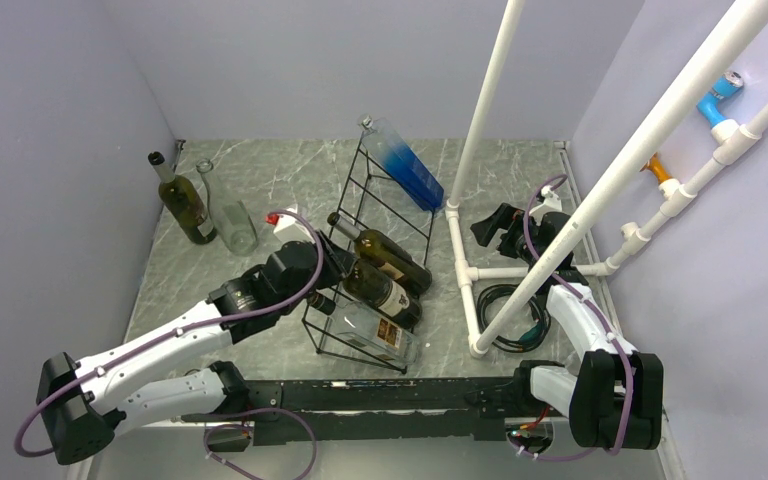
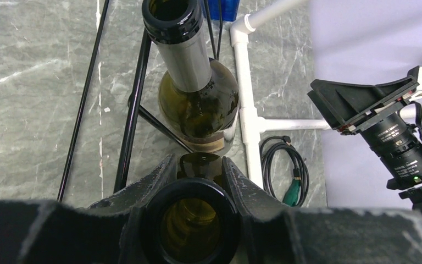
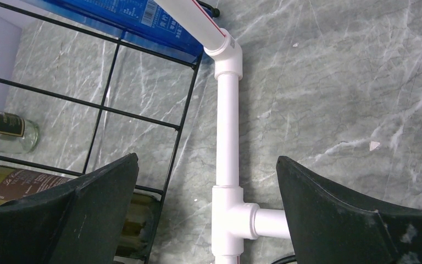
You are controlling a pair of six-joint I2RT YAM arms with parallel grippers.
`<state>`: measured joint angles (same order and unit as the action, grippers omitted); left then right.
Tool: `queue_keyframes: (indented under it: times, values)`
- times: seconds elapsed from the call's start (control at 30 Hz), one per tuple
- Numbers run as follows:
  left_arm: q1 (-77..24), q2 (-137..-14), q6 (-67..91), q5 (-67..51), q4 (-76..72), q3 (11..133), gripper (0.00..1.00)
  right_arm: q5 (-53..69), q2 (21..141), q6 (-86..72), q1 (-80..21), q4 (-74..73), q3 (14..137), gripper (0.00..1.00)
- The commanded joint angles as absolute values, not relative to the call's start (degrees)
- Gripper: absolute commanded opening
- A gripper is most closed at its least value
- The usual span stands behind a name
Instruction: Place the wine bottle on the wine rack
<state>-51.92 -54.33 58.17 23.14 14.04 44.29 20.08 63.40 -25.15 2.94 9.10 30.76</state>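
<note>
The black wire wine rack [image 1: 371, 196] stands mid-table with several bottles lying in it: a blue one [image 1: 407, 165] at the far end, a dark one [image 1: 390, 254], a dark wine bottle with a white label [image 1: 388, 293], and a clear one [image 1: 372, 331] nearest. My left gripper [image 1: 326, 268] is shut on the neck of the labelled wine bottle, whose body rests in the rack. In the left wrist view its mouth [image 2: 192, 223] sits between my fingers [image 2: 156, 179]. My right gripper [image 3: 206, 159] is open and empty above the white pipe, right of the rack.
A green bottle [image 1: 182, 200] and a clear bottle [image 1: 228, 215] stand at the back left. A white PVC pipe frame [image 1: 465, 270] stands right of the rack, with a coiled black cable [image 1: 508, 310] inside it. A camera [image 2: 390, 132] is at the right.
</note>
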Motion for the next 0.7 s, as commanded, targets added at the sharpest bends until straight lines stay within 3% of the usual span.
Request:
queue_keyframes:
  times: [0.0,0.27,0.47,0.67]
  values:
    - [-54.2,-54.4,58.2,27.3,11.2,46.7,0.00,21.0,62.3,-25.5,2.8,10.5,30.7,1.00]
    - [-56.4,-55.2,57.8,28.2,11.3,46.6,0.03,21.1,62.4,-25.6,2.8,10.5,30.7,1.00]
    - [-56.5,-55.3,59.9,27.7,12.7,46.1,0.14,21.3,62.7,-25.7,2.8,10.8,30.6,1.00]
    - [-56.4,-55.3,59.8,26.4,12.5,45.7,0.33,21.4,62.8,-25.7,2.8,10.9,30.7,1.00]
